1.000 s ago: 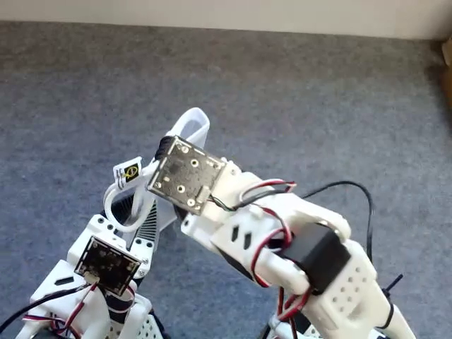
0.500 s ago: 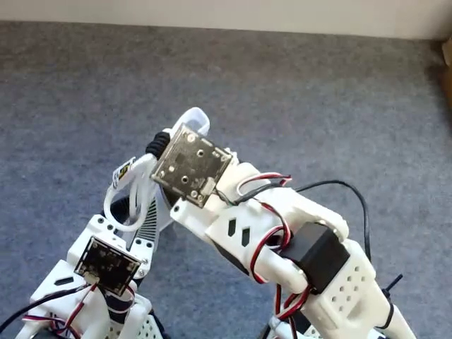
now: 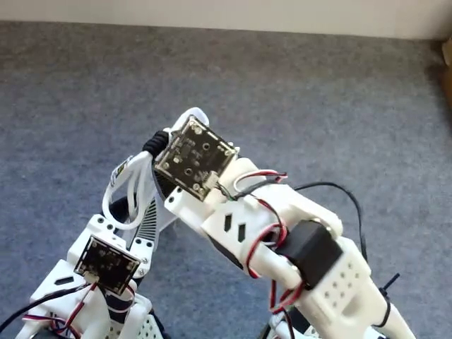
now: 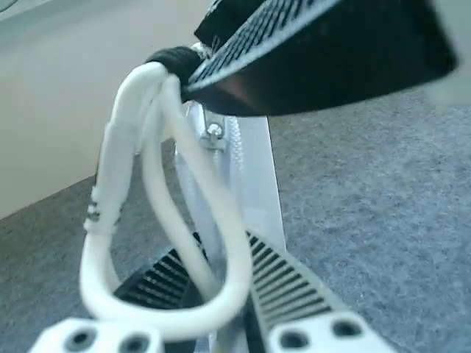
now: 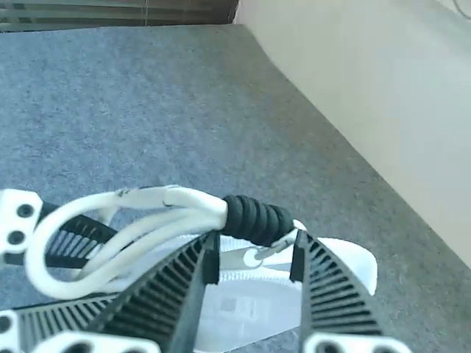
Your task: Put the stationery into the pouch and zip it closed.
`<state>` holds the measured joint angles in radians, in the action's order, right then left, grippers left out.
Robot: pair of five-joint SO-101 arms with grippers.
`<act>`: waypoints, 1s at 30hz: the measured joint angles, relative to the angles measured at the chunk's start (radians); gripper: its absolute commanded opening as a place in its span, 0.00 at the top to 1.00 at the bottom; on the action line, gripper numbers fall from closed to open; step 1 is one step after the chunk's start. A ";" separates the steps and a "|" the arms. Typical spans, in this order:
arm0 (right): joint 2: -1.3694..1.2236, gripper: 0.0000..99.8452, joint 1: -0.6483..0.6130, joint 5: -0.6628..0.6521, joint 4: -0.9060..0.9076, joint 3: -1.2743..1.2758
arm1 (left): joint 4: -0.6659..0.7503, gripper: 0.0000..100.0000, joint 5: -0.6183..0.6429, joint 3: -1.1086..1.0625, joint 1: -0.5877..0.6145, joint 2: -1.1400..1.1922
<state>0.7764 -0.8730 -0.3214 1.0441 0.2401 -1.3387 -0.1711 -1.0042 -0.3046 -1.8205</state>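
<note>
A translucent white pouch (image 3: 198, 119) stands upright over the grey carpet. My left gripper (image 4: 221, 294) is shut on its lower end, near my left arm's wrist in the high view (image 3: 145, 215). A white cord loop (image 3: 133, 185) with a black coil (image 3: 152, 145) hangs from the metal zip pull (image 4: 214, 134). My right gripper (image 5: 254, 246) sits at the pouch's top, with the coil (image 5: 254, 215) lying across its fingertips and the zip pull (image 5: 255, 257) between its fingers. It looks part open around the cord there. The pouch's contents are hidden.
Grey carpet (image 3: 318, 106) surrounds both arms, with open floor to the far side and the right. A pale wall strip (image 3: 226, 13) runs along the far edge. A wooden corner (image 3: 447, 70) shows at the right edge. My right arm's cables (image 3: 339, 191) loop above its body.
My right gripper has turned and shifted left in the high view, while the black coil and cord loop have stayed about where they were. The left arm and the pouch's lower end have stayed put.
</note>
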 measured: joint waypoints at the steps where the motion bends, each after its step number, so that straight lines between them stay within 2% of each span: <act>1: 0.000 0.85 0.000 0.003 -0.023 0.017 | 0.000 0.99 0.002 0.000 0.002 0.000; 7: 0.012 0.86 0.002 0.008 -0.083 0.097 | 0.000 0.99 0.002 0.000 0.002 0.000; 11: 0.015 1.00 0.005 0.008 -0.084 0.106 | 0.000 0.99 0.002 0.000 0.000 0.000; 16: 0.011 0.99 0.057 0.008 -0.098 0.106 | 0.000 0.99 0.002 0.000 0.000 0.000; 24: 0.015 0.99 0.203 0.008 -0.261 0.233 | 0.003 0.99 0.002 0.000 -0.006 0.000; 30: 0.018 0.99 0.245 0.008 -0.307 0.282 | 0.003 0.99 0.000 0.000 -0.008 0.000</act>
<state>0.7948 -0.6276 -0.3138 0.7373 0.5224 -1.3357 -0.1711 -1.0042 -0.3122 -1.8205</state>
